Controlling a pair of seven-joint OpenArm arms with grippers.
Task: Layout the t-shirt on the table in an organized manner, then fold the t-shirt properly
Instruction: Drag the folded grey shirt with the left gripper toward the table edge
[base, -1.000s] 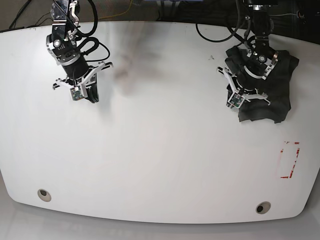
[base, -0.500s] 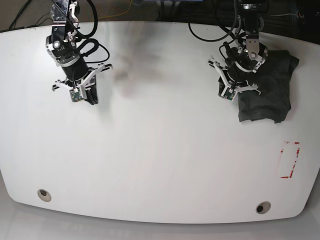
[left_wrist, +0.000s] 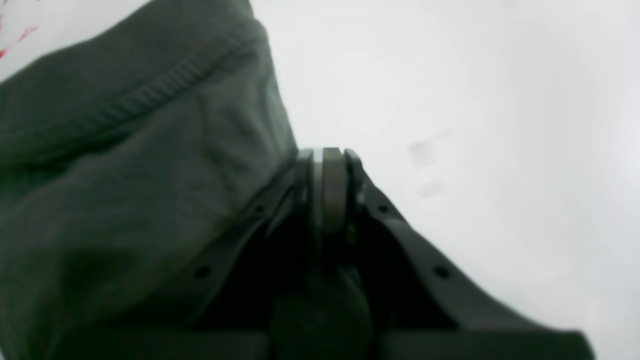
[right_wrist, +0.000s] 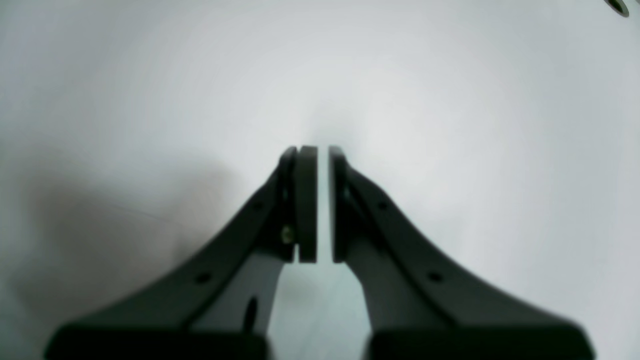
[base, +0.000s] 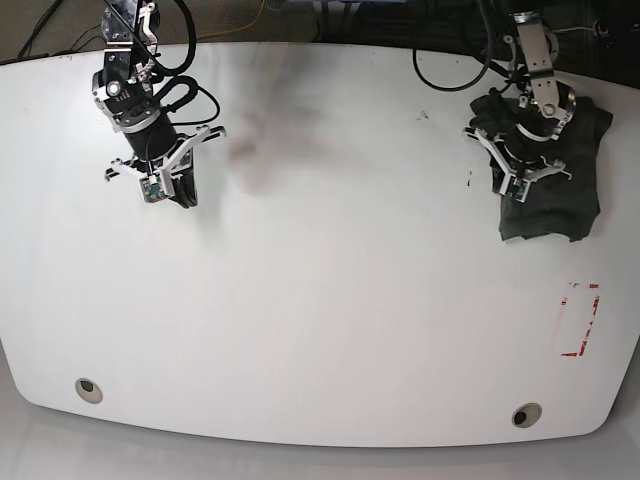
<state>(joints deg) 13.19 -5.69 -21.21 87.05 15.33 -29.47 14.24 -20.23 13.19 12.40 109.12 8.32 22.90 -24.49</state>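
Two small round grommets (base: 88, 390) nearest, set in glossy white rounded tabletop (base: 320, 320), red tape rectangle (base: 580, 320) toward one side. Farther back, dark charcoal-grey folded short-sleeved t-shirt (base: 555, 185) lying near far edge, beyond the tape. Left gripper (base: 520, 192) clenched tight, pressed against shirt fabric. Right gripper (base: 185, 195) well apart, nearly closed on nothing, over bare surface.

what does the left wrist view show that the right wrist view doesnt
Only the left wrist view shows the t-shirt, its ribbed hem beside the closed left gripper, plus a trace of red tape mark at the top left corner. Only the right wrist view shows the right gripper, nearly closed on nothing, and a grommet at the top right corner. Both share the bare white table.
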